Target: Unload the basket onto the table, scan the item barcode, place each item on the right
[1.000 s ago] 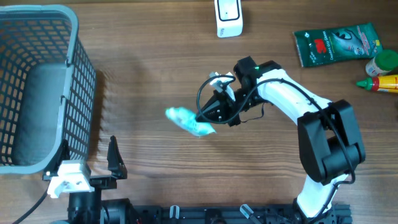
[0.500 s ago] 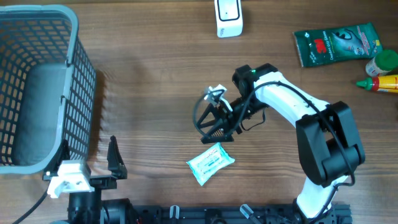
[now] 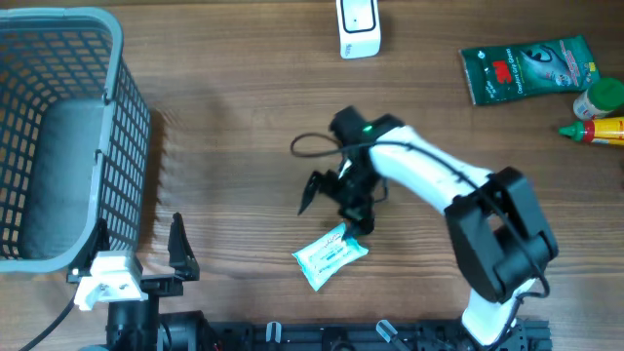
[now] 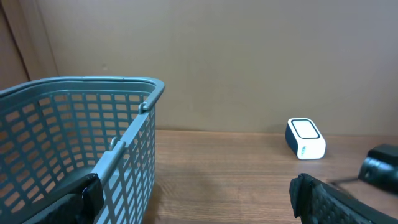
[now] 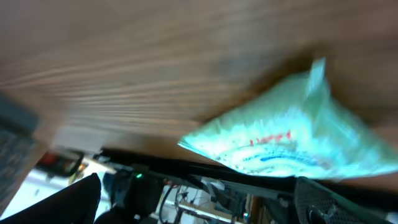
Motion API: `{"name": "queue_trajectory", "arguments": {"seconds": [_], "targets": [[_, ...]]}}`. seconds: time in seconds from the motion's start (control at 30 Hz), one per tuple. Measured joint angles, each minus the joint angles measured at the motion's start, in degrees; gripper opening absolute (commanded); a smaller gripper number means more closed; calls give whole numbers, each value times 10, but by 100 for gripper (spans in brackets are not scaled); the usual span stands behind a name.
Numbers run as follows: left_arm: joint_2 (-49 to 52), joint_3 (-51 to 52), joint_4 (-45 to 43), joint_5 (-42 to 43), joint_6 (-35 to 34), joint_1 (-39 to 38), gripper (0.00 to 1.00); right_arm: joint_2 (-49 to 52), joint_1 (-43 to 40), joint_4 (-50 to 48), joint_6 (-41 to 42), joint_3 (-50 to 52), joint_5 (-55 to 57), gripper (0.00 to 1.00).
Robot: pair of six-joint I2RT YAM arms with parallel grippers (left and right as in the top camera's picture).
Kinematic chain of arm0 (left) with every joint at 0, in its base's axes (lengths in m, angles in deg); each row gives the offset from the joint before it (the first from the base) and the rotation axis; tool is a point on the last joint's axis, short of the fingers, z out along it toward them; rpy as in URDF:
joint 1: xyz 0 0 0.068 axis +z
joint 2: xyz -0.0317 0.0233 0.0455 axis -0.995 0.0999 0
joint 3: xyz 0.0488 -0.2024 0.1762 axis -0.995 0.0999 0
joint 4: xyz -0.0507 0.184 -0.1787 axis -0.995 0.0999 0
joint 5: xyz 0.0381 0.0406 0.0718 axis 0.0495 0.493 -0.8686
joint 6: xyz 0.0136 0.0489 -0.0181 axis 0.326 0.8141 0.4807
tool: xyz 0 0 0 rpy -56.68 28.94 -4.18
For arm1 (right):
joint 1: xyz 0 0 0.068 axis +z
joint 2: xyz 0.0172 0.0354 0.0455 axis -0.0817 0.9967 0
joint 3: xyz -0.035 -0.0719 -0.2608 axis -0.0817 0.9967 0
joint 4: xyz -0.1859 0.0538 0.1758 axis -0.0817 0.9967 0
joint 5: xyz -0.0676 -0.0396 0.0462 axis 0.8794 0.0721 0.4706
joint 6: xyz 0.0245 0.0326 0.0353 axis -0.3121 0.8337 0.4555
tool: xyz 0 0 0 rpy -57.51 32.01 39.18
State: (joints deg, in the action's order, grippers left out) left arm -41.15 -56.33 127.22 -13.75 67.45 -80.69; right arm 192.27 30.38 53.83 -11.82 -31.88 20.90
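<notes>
We see a wooden table (image 3: pixel 224 127) with a grey basket (image 3: pixel 115 58) at its left end. The right gripper (image 3: pixel 334 210) hangs over the middle, jaws spread wide, nothing between them. The left gripper (image 4: pixel 193 196), at the near edge beside the basket, is likewise wide open and empty. A green pouch (image 3: pixel 526 66) lies at the far right. The packet (image 3: pixel 331 255), our item to scan, lies flat just on the near side of the right gripper, apart from it. The white scanner (image 3: pixel 359 26) stands at the far edge.
</notes>
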Motion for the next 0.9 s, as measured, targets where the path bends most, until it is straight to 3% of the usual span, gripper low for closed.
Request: {"name": "queue_trajectory", "arguments": {"seconds": [0.17, 0.5, 0.57, 0.63, 0.83, 0.9], "targets": [[0, 0, 0, 0, 0, 0, 100, 0, 55, 9, 176, 1, 97, 82], [0, 0, 0, 0, 0, 0, 100, 0, 53, -23, 327, 41, 145, 79], [0, 0, 0, 0, 0, 0, 100, 0, 53, -29, 345, 51, 145, 73], [0, 0, 0, 0, 0, 0, 100, 0, 53, -35, 357, 68, 141, 55], [0, 0, 0, 0, 0, 0, 100, -5, 49, -85, 337, 98, 90, 22], [0, 0, 0, 0, 0, 0, 100, -6, 42, -110, 301, 98, 71, 20]]}}
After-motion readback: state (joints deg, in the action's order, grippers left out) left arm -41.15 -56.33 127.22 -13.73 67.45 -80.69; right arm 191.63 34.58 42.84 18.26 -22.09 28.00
